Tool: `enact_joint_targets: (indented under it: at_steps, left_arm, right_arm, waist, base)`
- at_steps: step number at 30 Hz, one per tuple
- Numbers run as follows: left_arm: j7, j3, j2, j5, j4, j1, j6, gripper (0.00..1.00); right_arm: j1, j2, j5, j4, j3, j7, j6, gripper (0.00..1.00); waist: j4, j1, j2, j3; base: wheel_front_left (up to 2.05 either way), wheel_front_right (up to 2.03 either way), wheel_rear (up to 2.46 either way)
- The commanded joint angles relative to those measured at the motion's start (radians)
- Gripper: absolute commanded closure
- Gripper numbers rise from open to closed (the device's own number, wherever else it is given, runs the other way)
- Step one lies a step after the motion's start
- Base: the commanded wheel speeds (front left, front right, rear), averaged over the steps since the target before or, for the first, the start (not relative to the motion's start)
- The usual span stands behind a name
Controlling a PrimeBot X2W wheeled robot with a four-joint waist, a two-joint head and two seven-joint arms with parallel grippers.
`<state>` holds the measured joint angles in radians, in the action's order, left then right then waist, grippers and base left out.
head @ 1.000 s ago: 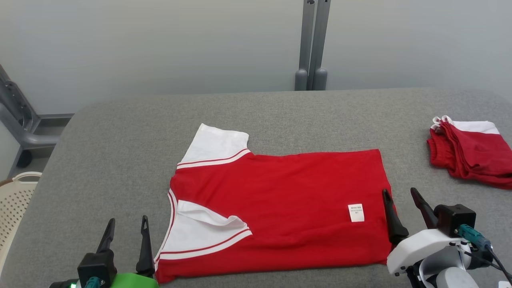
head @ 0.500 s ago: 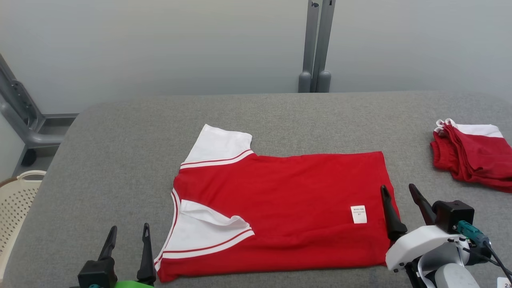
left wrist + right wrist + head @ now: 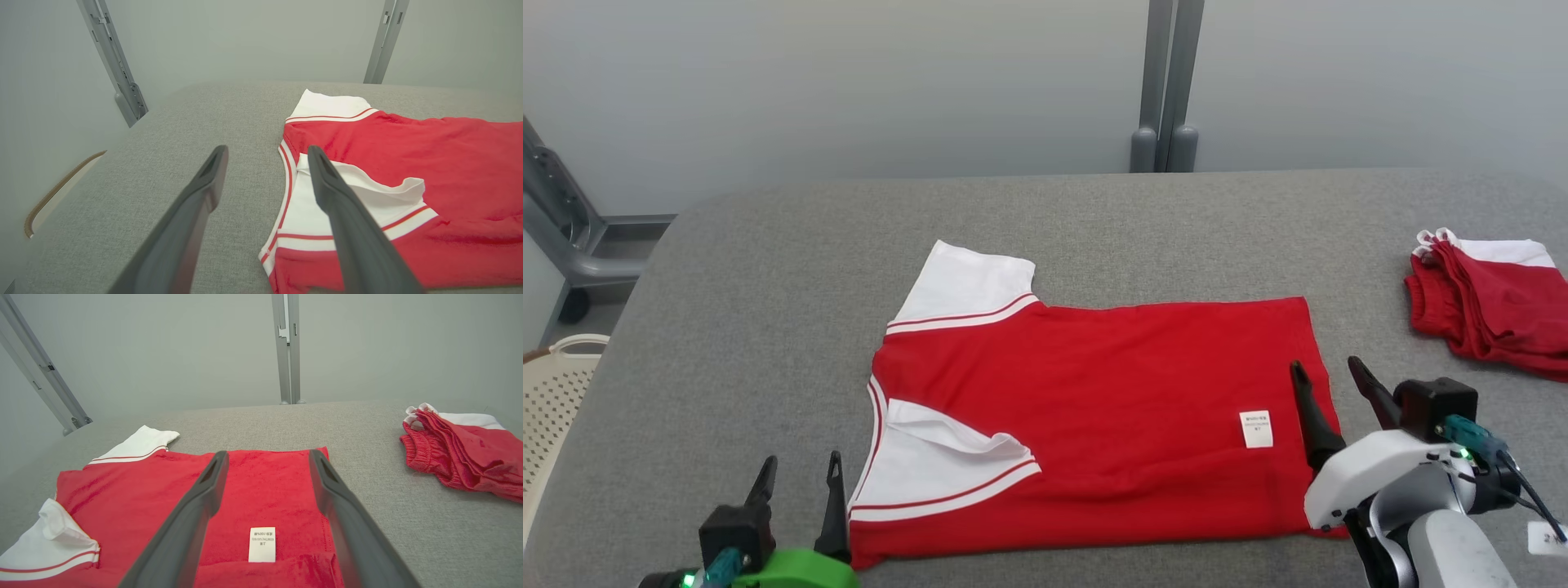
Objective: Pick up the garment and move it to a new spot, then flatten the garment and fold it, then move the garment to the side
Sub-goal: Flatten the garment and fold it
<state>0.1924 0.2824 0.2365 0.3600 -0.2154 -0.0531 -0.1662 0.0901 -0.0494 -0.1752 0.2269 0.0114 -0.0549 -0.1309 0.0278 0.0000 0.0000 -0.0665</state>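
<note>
The red garment (image 3: 1094,392) lies flat in the middle of the surface (image 3: 768,269). Both hands have edged closer, the left hand (image 3: 802,459) by its collar corner and the right hand (image 3: 1325,364) over the hem. Each is wide open and empty, probably readying a fold. The right wrist view resolves the care label (image 3: 261,544), whose print is blurred from the head.

A red short-sleeved garment (image 3: 1094,408) is lying spread out near the middle of a grey fabric tabletop (image 3: 768,269). It is lying sideways, with its white-and-red-trimmed neckline (image 3: 876,425) pointing to the left and its straight hem (image 3: 1319,351) to the right. The far sleeve (image 3: 968,286), white with red stripes, is sticking out flat. The near sleeve (image 3: 931,474) is lying folded in over the red body, its edge rumpling upward. A small white label (image 3: 1255,429) is showing near the hem.
</note>
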Motion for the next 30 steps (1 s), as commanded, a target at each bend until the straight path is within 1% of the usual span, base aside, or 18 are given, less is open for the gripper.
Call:
enact_joint_targets:
  at_steps: [1, 5, 8, 9, 11, 13, 14, 16, 19, 21, 26, 30]
  left_arm:
    - [-0.015, -0.001, 0.006, 0.001, 0.001, 0.031, 0.001, 0.00]
    - [-0.170, 0.017, 0.013, 0.029, -0.024, 0.129, 0.023, 0.00]
    - [-0.267, 0.036, 0.019, 0.031, -0.050, 0.257, 0.051, 0.00]
    - [-0.290, 0.045, 0.022, 0.022, -0.064, 0.307, 0.063, 0.00]
    - [-0.327, 0.065, 0.023, 0.007, -0.101, 0.401, 0.088, 0.00]
    - [-0.340, 0.080, 0.032, -0.020, -0.144, 0.496, 0.103, 0.00]
    - [-0.345, 0.084, 0.026, -0.021, -0.167, 0.537, 0.110, 0.00]
    - [-0.359, 0.086, 0.021, -0.027, -0.215, 0.620, 0.123, 0.00]
    - [-0.384, 0.088, 0.013, -0.029, -0.292, 0.727, 0.137, 0.00]
    - [-0.401, 0.089, 0.006, -0.027, -0.341, 0.789, 0.142, 0.00]
    - [-0.420, 0.083, -0.008, -0.024, -0.456, 0.925, 0.138, 0.00]
    - [-0.436, 0.078, 0.007, -0.020, -0.541, 1.006, 0.149, 0.00]
  right_arm:
    - [0.017, -0.002, 0.010, 0.000, -0.001, 0.027, 0.000, 0.00]
    - [0.083, -0.003, 0.056, 0.012, -0.005, 0.221, 0.000, 0.00]
    - [0.155, -0.002, 0.104, -0.008, 0.006, 0.378, 0.000, 0.00]
    - [0.177, -0.003, 0.113, -0.018, 0.020, 0.426, 0.001, 0.00]
    - [0.209, -0.001, 0.146, -0.035, 0.012, 0.527, 0.000, 0.00]
    - [0.260, -0.008, 0.161, -0.069, -0.005, 0.601, 0.000, 0.00]
    - [0.285, -0.016, 0.164, -0.084, -0.008, 0.627, 0.001, 0.00]
    - [0.328, -0.025, 0.159, -0.105, -0.019, 0.665, 0.001, 0.00]
    - [0.389, -0.054, 0.165, -0.105, -0.050, 0.722, 0.001, 0.00]
    - [0.436, -0.064, 0.158, -0.096, -0.061, 0.742, 0.001, 0.00]
    - [0.519, -0.073, 0.156, -0.070, -0.076, 0.747, 0.001, 0.00]
    - [0.563, -0.068, 0.149, -0.064, -0.089, 0.733, 0.001, 0.00]
  waist:
    - [-0.002, 0.0000, 0.0000, 0.011]
    - [-0.008, 0.0000, 0.0000, 0.046]
    - [-0.013, 0.0000, 0.0000, 0.098]
    - [-0.012, 0.0000, 0.0000, 0.121]
    - [-0.013, 0.0000, 0.0000, 0.164]
    - [-0.022, 0.0000, 0.0000, 0.204]
    - [-0.028, 0.0000, 0.0000, 0.224]
    - [-0.042, 0.0000, 0.0000, 0.267]
    - [-0.061, 0.0000, 0.0000, 0.322]
    - [-0.074, 0.0000, 0.0000, 0.357]
    - [-0.103, 0.0000, 0.0000, 0.434]
    - [-0.131, 0.0000, 0.0000, 0.481]
  base:
    - [0.00, 0.00, 0.00]
    - [0.00, 0.00, 0.00]
    - [0.00, 0.00, 0.00]
    - [0.00, 0.00, 0.00]
    - [0.00, 0.00, 0.00]
    - [0.00, 0.00, 0.00]
    - [0.00, 0.00, 0.00]
    - [0.00, 0.00, 0.00]
    - [0.00, 0.00, 0.00]
    - [0.00, 0.00, 0.00]
    - [0.00, 0.00, 0.00]
    - [0.00, 0.00, 0.00]
